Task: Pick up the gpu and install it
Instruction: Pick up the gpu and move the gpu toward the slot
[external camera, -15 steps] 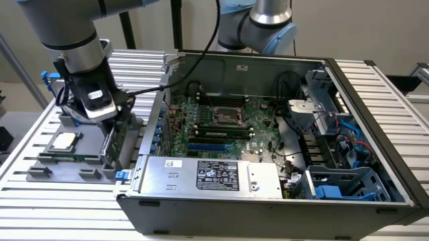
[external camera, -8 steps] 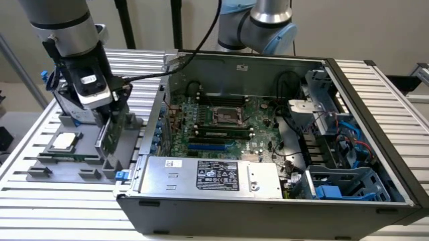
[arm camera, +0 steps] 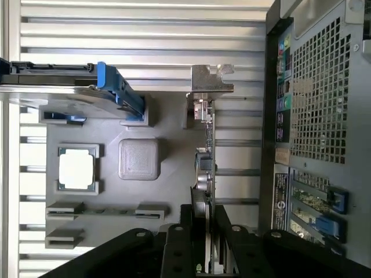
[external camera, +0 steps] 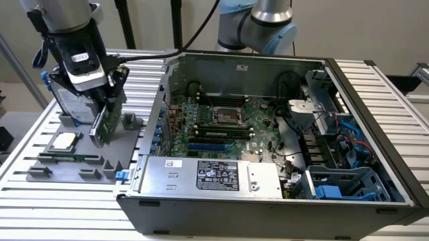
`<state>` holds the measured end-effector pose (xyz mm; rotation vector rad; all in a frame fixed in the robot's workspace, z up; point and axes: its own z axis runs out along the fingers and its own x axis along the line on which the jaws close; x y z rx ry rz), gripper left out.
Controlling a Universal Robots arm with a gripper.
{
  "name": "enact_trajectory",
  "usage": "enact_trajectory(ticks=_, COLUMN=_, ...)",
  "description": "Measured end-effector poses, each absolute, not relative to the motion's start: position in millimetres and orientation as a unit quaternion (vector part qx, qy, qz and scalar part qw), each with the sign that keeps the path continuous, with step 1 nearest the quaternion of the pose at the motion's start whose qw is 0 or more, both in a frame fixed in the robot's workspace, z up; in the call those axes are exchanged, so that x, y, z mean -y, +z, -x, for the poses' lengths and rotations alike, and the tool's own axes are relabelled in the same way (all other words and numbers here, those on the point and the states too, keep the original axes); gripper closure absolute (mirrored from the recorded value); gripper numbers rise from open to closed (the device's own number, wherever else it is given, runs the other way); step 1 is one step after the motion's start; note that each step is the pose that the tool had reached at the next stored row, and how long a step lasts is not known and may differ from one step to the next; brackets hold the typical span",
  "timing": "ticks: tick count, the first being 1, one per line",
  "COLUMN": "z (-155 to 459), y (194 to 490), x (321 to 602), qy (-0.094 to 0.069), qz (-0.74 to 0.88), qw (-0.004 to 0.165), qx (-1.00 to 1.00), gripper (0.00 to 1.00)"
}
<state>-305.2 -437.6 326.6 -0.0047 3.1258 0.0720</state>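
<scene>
The gpu (external camera: 106,123) hangs on edge, slightly tilted, above the grey holder tray (external camera: 134,145) at the exterior view's left, beside the open computer case (external camera: 168,90). My gripper (external camera: 109,95) is down over its top edge. In the wrist view the card (arm camera: 204,162) runs edge-on between my two black fingers (arm camera: 177,243), which press against both faces, and its silver end bracket (arm camera: 211,81) is at the far end. The gripper (arm camera: 204,219) is shut on the gpu. The card's lower edge is clear of the tray.
The tray holds a silver hard drive in a blue-edged frame (arm camera: 69,95), a small square silver chip (arm camera: 76,168) and a grey square pad (arm camera: 139,158). Inside the case are the motherboard (external camera: 228,120), a blue slot (external camera: 211,146), the power supply (external camera: 208,175) and cables (external camera: 348,135).
</scene>
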Motion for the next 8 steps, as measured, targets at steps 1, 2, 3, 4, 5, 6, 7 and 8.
enact_trajectory(ticks=1, z=304, y=331, x=438, qy=0.023, qz=0.002, qw=0.008, qx=-1.000, gripper=1.00)
enact_trajectory(ticks=2, z=304, y=335, x=438, qy=0.023, qz=0.002, qw=0.007, qx=-1.000, gripper=1.00)
enact_trajectory(ticks=3, z=303, y=340, x=438, qy=0.023, qz=0.001, qw=0.007, qx=-1.000, gripper=1.00)
enact_trajectory(ticks=4, z=302, y=345, x=438, qy=0.023, qz=0.001, qw=0.008, qx=-1.000, gripper=1.00)
enact_trajectory(ticks=5, z=300, y=349, x=438, qy=0.023, qz=0.001, qw=0.007, qx=-1.000, gripper=1.00)
enact_trajectory(ticks=6, z=299, y=354, x=438, qy=0.023, qz=0.001, qw=0.008, qx=-1.000, gripper=1.00)
enact_trajectory(ticks=7, z=297, y=358, x=438, qy=0.023, qz=0.001, qw=0.008, qx=-1.000, gripper=1.00)
enact_trajectory(ticks=8, z=295, y=363, x=438, qy=0.023, qz=0.001, qw=0.007, qx=-1.000, gripper=1.00)
